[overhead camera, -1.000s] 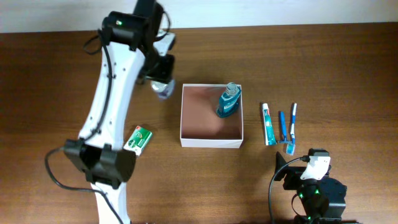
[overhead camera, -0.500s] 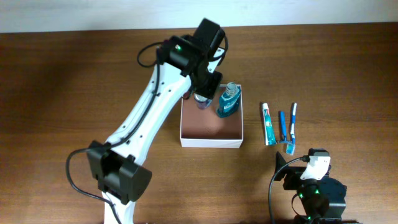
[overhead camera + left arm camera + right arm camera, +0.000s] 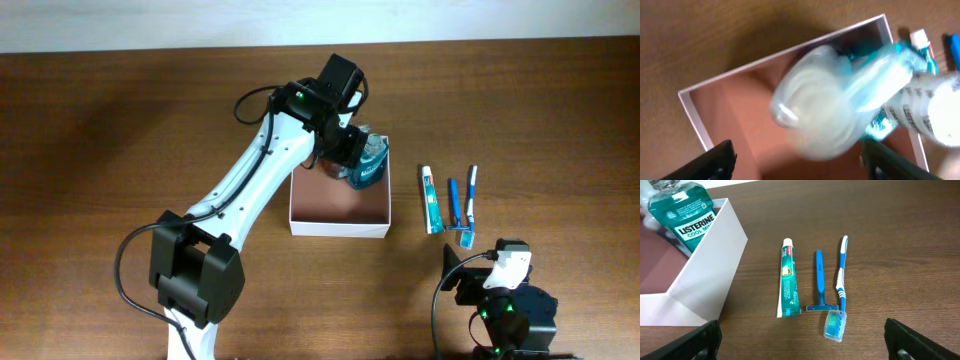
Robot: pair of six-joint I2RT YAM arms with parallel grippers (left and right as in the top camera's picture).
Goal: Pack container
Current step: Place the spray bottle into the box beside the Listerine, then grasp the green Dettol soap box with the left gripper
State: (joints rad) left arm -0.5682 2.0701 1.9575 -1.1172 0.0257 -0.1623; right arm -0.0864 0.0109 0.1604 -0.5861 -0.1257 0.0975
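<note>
Container [image 3: 340, 229] sits mid-tabletop. Left gripper [image 3: 797, 150] hangs over the side of it toward the tabletop's far edge. Its jaws stand wide and do not visibly touch the pale, blurred item [image 3: 810, 115] between them.

Risk: the item strikes the mouthwash bottle [image 3: 682, 217] and topples it, or bounces over the wall.

Right gripper [image 3: 800, 337] is spread wide and empty, by the tabletop's near edge.

Seemingly a robotics test bench: a wooden table [image 3: 90, 150] bearing a white robot arm [image 3: 247, 188] and toiletries [image 3: 453, 203].
</note>
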